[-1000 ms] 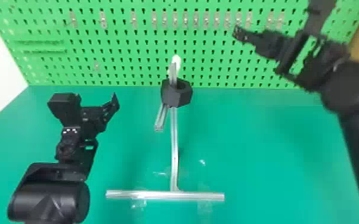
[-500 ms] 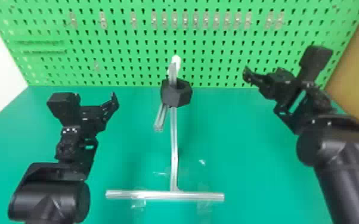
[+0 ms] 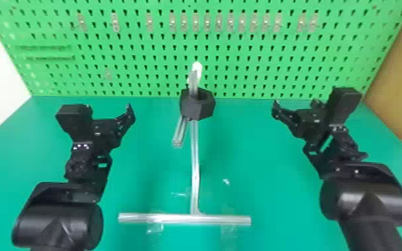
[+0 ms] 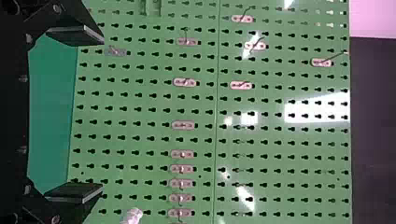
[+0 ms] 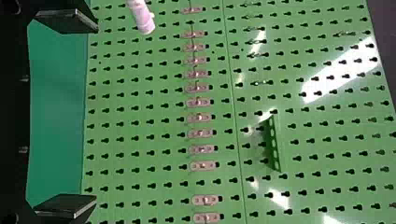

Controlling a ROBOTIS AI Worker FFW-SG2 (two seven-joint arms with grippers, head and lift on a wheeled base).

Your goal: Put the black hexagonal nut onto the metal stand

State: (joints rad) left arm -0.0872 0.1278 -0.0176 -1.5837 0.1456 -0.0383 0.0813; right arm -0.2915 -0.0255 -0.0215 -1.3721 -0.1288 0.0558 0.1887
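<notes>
As you are facing the work, the black hexagonal nut (image 3: 204, 111) is hanging on the metal stand (image 3: 195, 167), with the stand's slanting bar (image 3: 178, 135) passing through its hole. From the nut, the near end of that bar is pointing toward seven o'clock, the white tip (image 3: 197, 68) is showing at twelve, and the crosswise base bar (image 3: 223, 220) is lying at six on the green counter (image 3: 270, 187). Your left gripper (image 3: 109, 107) is hovering at nine o'clock, well apart from the nut; its fingers (image 4: 77, 35) are standing apart, holding nothing. At three o'clock, also well apart from it, your right gripper (image 3: 296, 104) is hovering, its fingers (image 5: 67, 21) likewise spread and empty. Beyond the counter, the green pegboard (image 3: 260, 70) is rising at twelve.
</notes>
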